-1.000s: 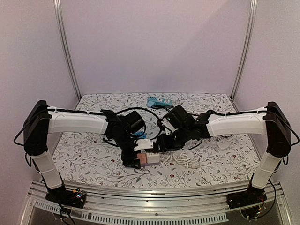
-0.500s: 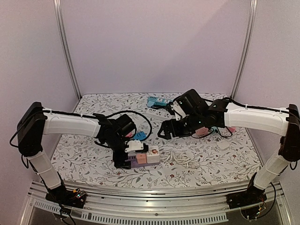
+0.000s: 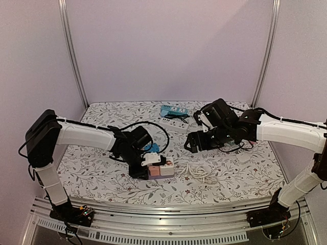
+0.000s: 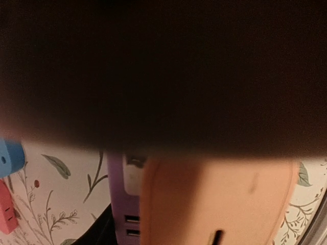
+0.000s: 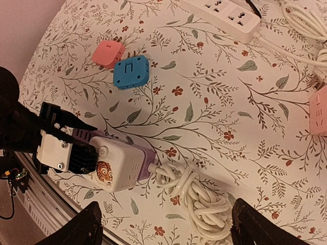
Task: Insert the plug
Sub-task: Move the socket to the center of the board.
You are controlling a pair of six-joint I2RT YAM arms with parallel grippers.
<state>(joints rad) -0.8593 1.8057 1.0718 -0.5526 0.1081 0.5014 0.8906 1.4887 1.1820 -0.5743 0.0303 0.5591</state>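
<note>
A cube socket (image 5: 115, 163) lies near the table's front, white on top with a tiger sticker, with purple sides and a salmon slotted face (image 4: 219, 204). Its white cord (image 5: 199, 199) is coiled to its right. At the cube's left end a white-and-black block, part of my left gripper, presses against it. My left gripper (image 3: 143, 164) is around that end, and its jaws are hidden. A dark blur fills the upper left wrist view. My right gripper (image 5: 171, 227) hangs open and empty above the coil, off to the right (image 3: 196, 143).
A blue cube (image 5: 131, 72) and a pink cube (image 5: 108, 53) lie behind the socket. Further back is a white power strip (image 5: 225, 18). A pink adapter (image 5: 319, 115) lies at the right, and a teal strip (image 3: 171, 111) sits by the back wall.
My right gripper has opened, left the cube socket and pulled back up and to the right. The left gripper stays at the cube's left end.
</note>
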